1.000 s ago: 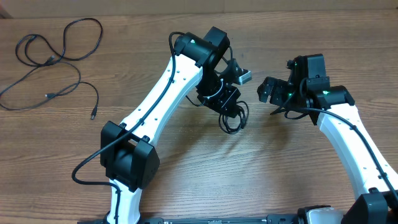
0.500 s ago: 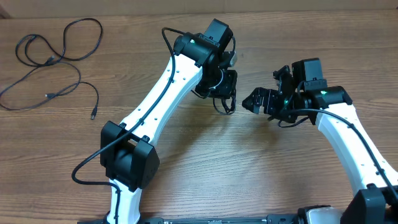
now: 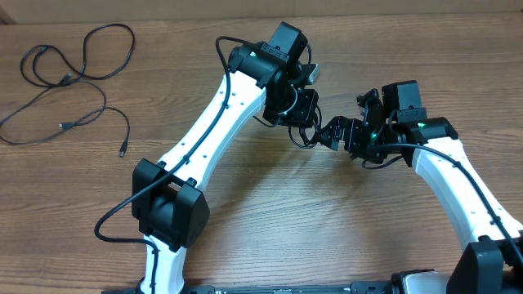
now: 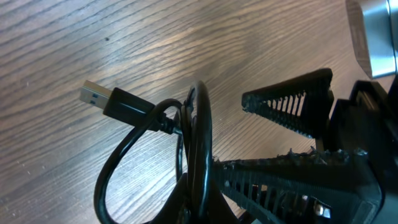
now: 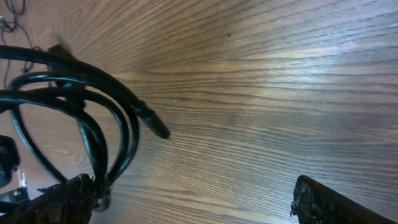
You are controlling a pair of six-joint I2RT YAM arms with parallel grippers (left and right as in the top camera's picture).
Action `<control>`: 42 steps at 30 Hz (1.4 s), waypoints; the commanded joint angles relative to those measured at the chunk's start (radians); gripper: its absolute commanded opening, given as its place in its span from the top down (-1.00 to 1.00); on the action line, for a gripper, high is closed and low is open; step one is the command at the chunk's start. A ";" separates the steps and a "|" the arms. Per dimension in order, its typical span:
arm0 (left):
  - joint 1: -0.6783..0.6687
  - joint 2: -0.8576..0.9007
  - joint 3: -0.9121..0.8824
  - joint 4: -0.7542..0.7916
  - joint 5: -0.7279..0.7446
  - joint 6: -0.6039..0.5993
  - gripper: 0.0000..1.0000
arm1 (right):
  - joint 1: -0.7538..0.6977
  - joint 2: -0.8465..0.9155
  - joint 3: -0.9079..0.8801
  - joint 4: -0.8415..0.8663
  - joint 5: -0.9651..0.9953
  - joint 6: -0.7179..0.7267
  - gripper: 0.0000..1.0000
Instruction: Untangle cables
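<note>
A small knotted bundle of black cables (image 3: 304, 135) hangs from my left gripper (image 3: 300, 114), which is shut on it near the table's middle back. In the left wrist view the bundle's loops (image 4: 196, 137) run down into my left gripper (image 4: 202, 208), and a USB plug (image 4: 99, 99) sticks out to the left. My right gripper (image 3: 331, 132) is open, right beside the bundle. In the right wrist view the loops (image 5: 93, 124) lie against its left finger (image 5: 62, 199); the right gripper (image 5: 193, 205) has nothing between its fingers.
Loose black cable strands (image 3: 73, 73) lie spread on the wooden table (image 3: 270, 220) at the far left back. The right gripper's ribbed fingers (image 4: 286, 109) show in the left wrist view, pointing at the bundle. The two arms stand close together.
My left gripper has carried the bundle towards the back. My right gripper has moved left until its open fingers reach the bundle.
</note>
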 commanded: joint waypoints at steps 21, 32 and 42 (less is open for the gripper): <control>-0.005 -0.011 -0.003 -0.021 -0.211 -0.110 0.91 | -0.004 0.008 -0.010 0.001 0.274 0.166 -0.89; -0.020 -0.011 -0.003 -0.021 -0.204 -0.109 0.65 | -0.004 0.008 -0.010 0.027 0.279 0.251 -0.86; -0.020 -0.004 -0.003 -0.023 -0.209 -0.105 0.02 | -0.004 0.025 -0.010 -0.006 0.398 0.245 -0.78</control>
